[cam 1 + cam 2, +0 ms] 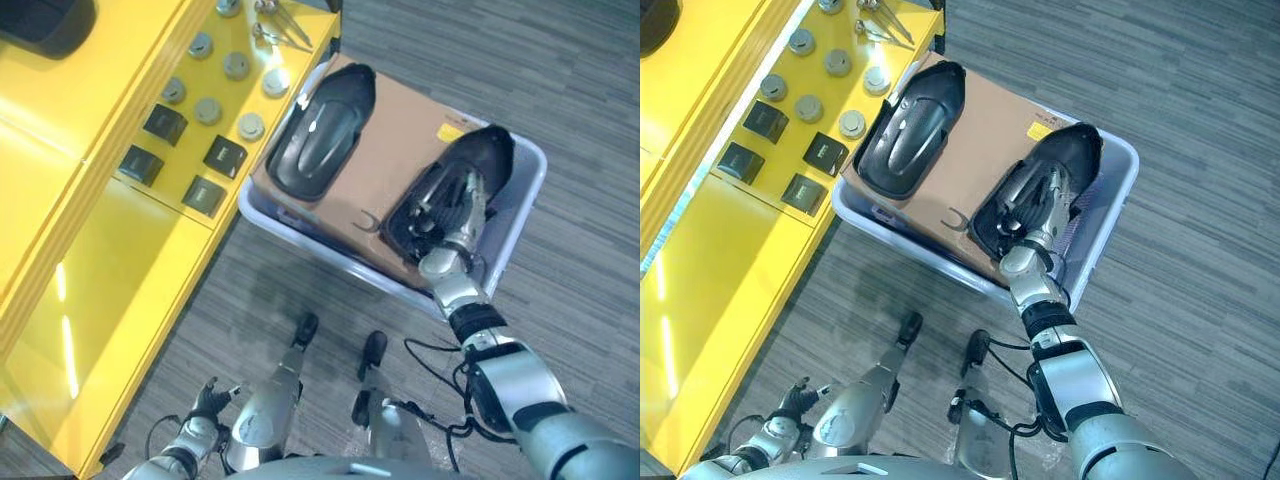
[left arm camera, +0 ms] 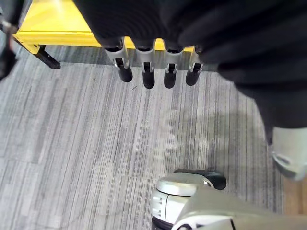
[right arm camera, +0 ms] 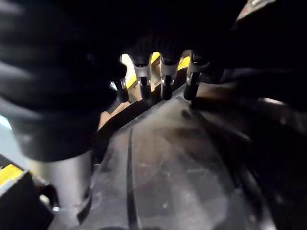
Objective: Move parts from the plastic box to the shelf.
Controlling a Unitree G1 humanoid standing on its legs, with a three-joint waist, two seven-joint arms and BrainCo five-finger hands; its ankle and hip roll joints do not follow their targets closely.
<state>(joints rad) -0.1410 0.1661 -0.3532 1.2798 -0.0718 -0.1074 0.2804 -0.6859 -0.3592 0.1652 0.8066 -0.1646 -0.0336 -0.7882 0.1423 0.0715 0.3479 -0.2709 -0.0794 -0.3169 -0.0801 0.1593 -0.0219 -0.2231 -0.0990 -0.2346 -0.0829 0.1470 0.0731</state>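
Note:
A pale plastic box [image 1: 527, 190] stands on the floor beside the yellow shelf [image 1: 100, 250], with a brown cardboard sheet [image 1: 400, 130] inside. Two black moulded parts lie on the sheet: one [image 1: 320, 130] nearer the shelf, one [image 1: 485, 150] on the far side. My right hand [image 1: 455, 215] reaches over the top of the far part. In the right wrist view its fingers [image 3: 165, 79] stretch straight over that part's dark surface [image 3: 168, 158] towards its edge. My left hand [image 1: 205, 400] hangs low by the shelf's front, fingers [image 2: 148, 72] relaxed above the carpet, holding nothing.
The shelf top carries several round metal discs [image 1: 208, 110], several black square blocks [image 1: 165, 123], thin metal tools [image 1: 280, 30] at the far end and a large black object [image 1: 45, 25] in the corner. Grey carpet [image 1: 560, 80] surrounds the box.

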